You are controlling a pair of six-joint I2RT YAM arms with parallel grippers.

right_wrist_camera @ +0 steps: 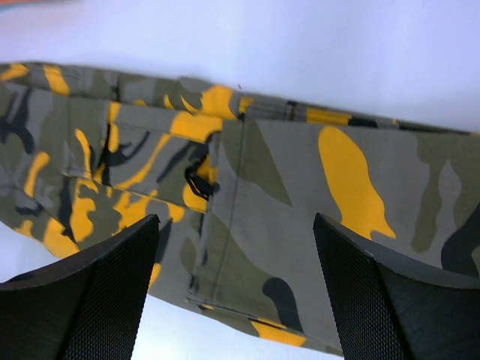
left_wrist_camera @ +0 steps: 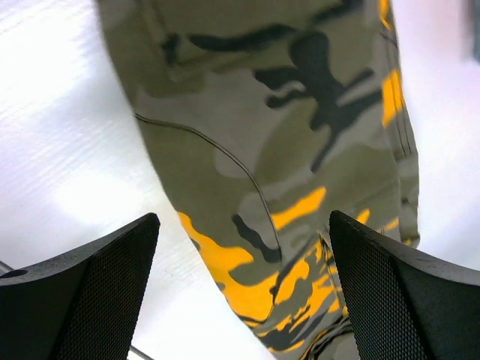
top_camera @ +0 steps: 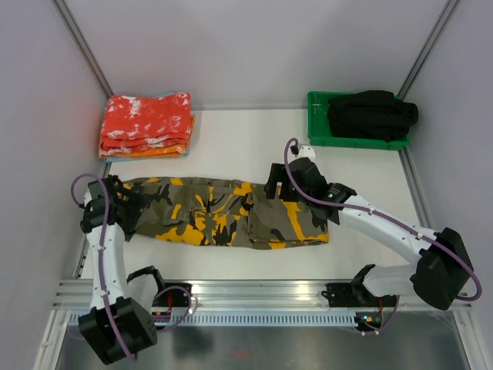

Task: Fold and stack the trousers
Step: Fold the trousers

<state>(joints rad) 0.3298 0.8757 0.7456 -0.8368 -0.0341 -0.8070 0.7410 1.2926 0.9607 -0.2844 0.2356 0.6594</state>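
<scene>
1. Across the middle of the table (top_camera: 231, 139), the trousers (top_camera: 231, 212) lie flat in one long band running left to right. One end sits by the left arm and the other under the right arm.
2. The left gripper (left_wrist_camera: 241, 225) hangs over the left end with its jaws wide and nothing between them. Its wrist view shows camouflage cloth below, with bare table beside it.
3. The right gripper (right_wrist_camera: 236, 221) hangs over the right part, also with jaws wide and empty. A seam and a pocket edge lie beneath it.
4. The step in hand looks like taking hold for a crosswise fold, bringing one end over toward the other to shorten the band.
5. To do it well, the working gripper should come down at the very end of the band, near a corner, and slide one finger under every layer before pinching.
6. Catching only the top layer would pull the earlier fold open.
7. The lift should stay low and the carry straight along the band, so that the long edges stay lined up.
8. The other gripper could press the far part down to stop the whole band from sliding.
9. The cloth should be laid down fully before the jaws open.
10. A red-orange pile (top_camera: 146, 125) sits at the far left and a green tray (top_camera: 316, 104) holding a black garment (top_camera: 370, 114) at the far right. Both are well apart from the trousers.
</scene>
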